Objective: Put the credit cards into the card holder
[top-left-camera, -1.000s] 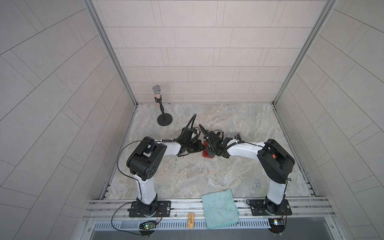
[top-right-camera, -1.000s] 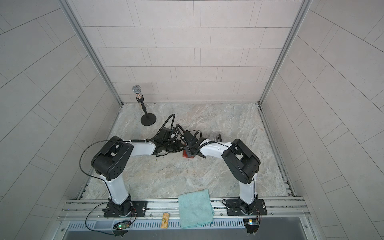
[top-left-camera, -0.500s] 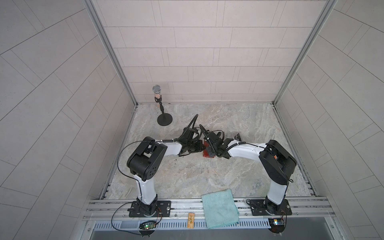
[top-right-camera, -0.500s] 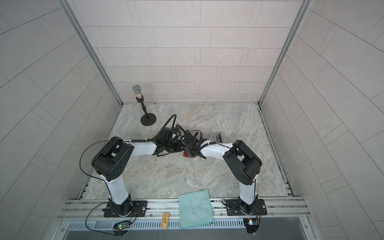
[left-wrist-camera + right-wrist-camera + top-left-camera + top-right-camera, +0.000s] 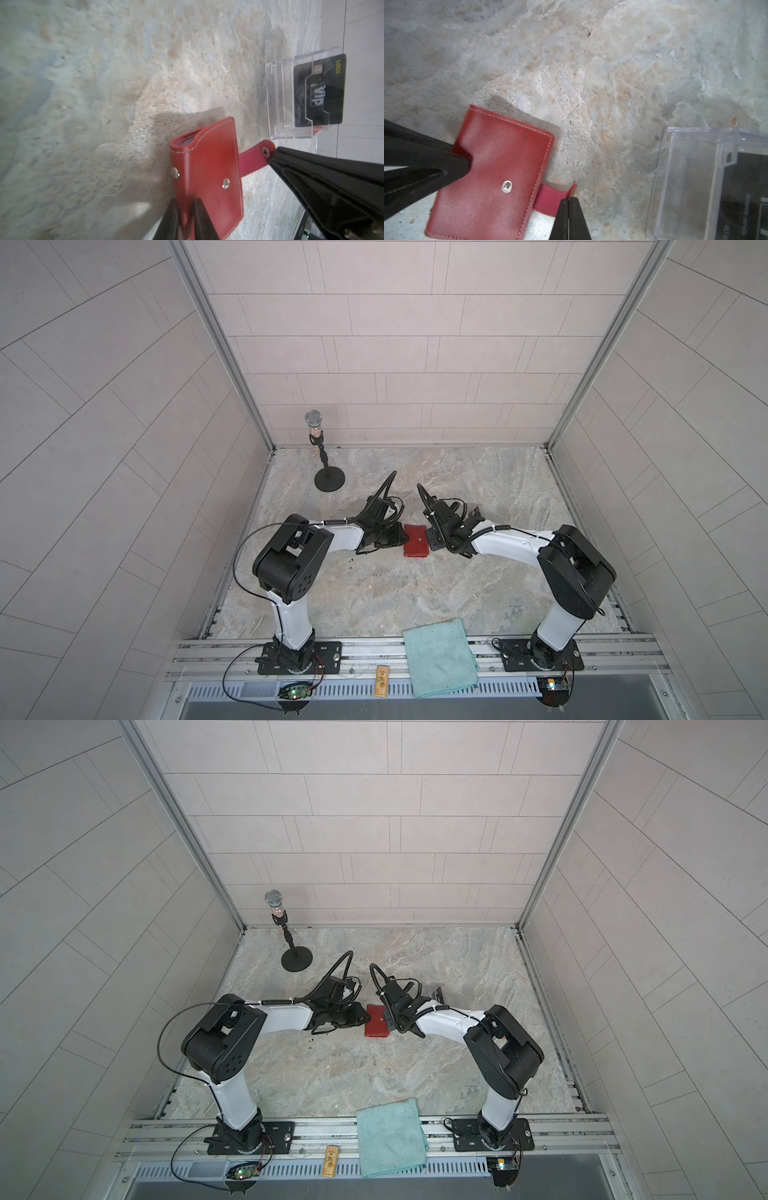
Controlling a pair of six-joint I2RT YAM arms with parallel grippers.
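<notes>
The red card holder [image 5: 416, 540] [image 5: 377, 1021] lies closed on the marble table between both grippers. My right gripper [image 5: 568, 200] is shut on the end of its snap tab [image 5: 550, 197], which is pulled out sideways. My left gripper [image 5: 186, 204] straddles the holder's spine edge [image 5: 187, 166] with its fingers slightly apart. A pale blue edge [image 5: 188, 142] shows inside the holder's open end. One black credit card [image 5: 320, 91] [image 5: 747, 197] with white lettering stands in a clear plastic box [image 5: 278, 97] just behind the right gripper [image 5: 432, 538].
A microphone on a round black stand [image 5: 328, 477] is at the back left. A teal cloth [image 5: 440, 651] hangs over the front rail beside a small wooden piece [image 5: 382, 686]. Tiled walls close in three sides.
The right gripper has drawn a little to the right, so more of the red holder shows between the two grippers. The left arm has hardly moved.
</notes>
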